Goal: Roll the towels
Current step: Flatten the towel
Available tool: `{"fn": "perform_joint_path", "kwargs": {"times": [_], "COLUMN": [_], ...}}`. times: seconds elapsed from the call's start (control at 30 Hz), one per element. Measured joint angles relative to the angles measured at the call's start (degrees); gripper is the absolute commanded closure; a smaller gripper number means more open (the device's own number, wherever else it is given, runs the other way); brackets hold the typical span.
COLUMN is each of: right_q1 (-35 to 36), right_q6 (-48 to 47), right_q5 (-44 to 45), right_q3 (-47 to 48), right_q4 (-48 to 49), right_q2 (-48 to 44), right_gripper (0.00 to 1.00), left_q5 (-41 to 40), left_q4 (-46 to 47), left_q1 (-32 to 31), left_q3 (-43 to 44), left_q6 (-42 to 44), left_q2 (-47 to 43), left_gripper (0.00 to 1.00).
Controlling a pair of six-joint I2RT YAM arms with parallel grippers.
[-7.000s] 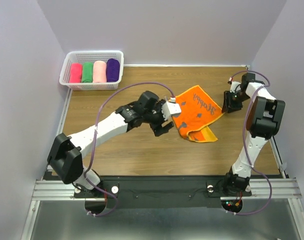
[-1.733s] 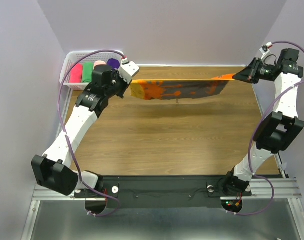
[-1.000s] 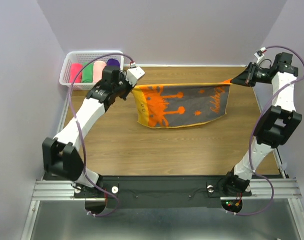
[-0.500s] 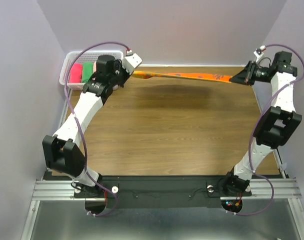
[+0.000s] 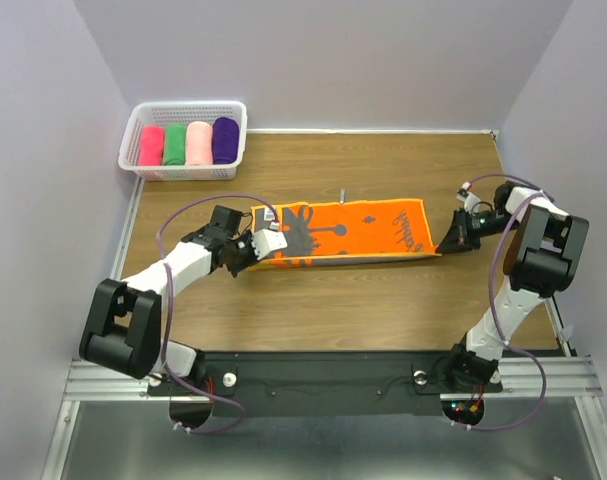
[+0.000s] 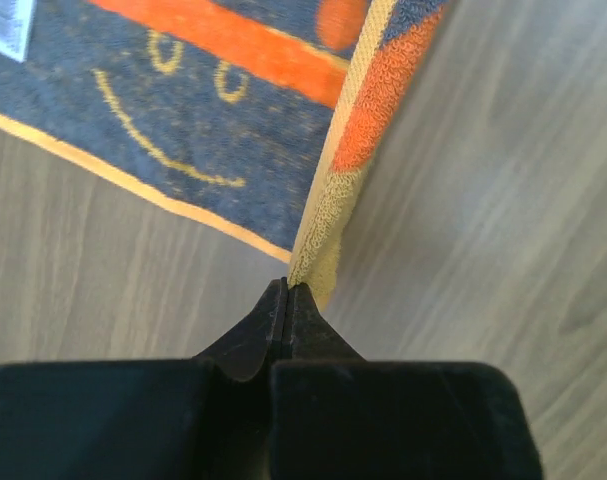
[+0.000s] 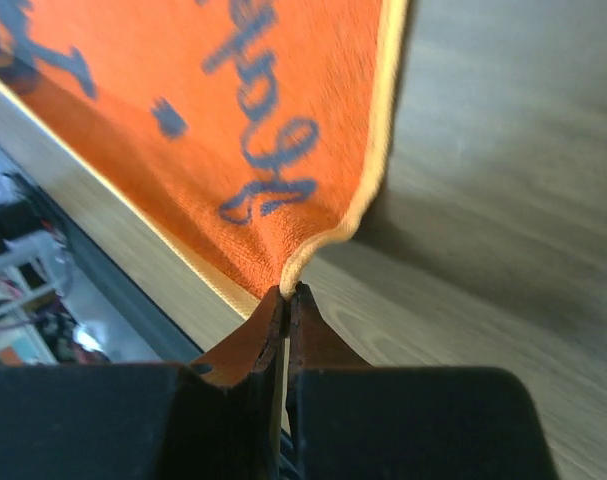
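Observation:
The orange towel (image 5: 353, 232) with dark print and lettering lies spread out flat on the wooden table, long side running left to right. My left gripper (image 5: 262, 256) is shut on its near left corner. In the left wrist view the jaws (image 6: 288, 286) pinch the towel's yellow hem, and the dark printed side (image 6: 213, 120) shows beyond. My right gripper (image 5: 441, 249) is shut on the near right corner. The right wrist view shows the fingertips (image 7: 291, 291) closed on the hem of the orange cloth (image 7: 233, 120).
A white basket (image 5: 188, 104) stands at the back left. It holds rolled towels side by side: hot pink (image 5: 151, 146), green (image 5: 174, 144), pale pink (image 5: 198, 142), purple (image 5: 224, 140). Walls close in the table on three sides.
Half a second ago the towel hung stretched in the air near the back of the table. Both arms have come down and toward the front, laying it flat on the wood.

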Motion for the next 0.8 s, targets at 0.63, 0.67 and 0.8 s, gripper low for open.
{"fn": "perform_joint_path", "kwargs": {"times": [0.63,0.67,0.8], "right_q1": [-0.5,-0.5,0.8], "right_q6": [-7.7,-6.9,-0.2], "right_q5": [8.9,8.4,8.2], "right_q3": [24.0,25.6,38.4], "right_q4": [-7.5,-6.4,-3.5], "right_q2": [0.7,1.6,11.3], "right_gripper": [0.42,0.44,0.52], "left_q5": [2.5,2.5,1.9], "left_q4": [-17.6,-17.3,-14.9], "left_q1": [0.5,0.6,1.6], "left_q3": [17.6,19.5,35.6], "left_q6": [6.5,5.7,0.4], "left_q2": [-2.6,-1.5,13.7], "left_gripper": [0.56,0.62,0.73]}}
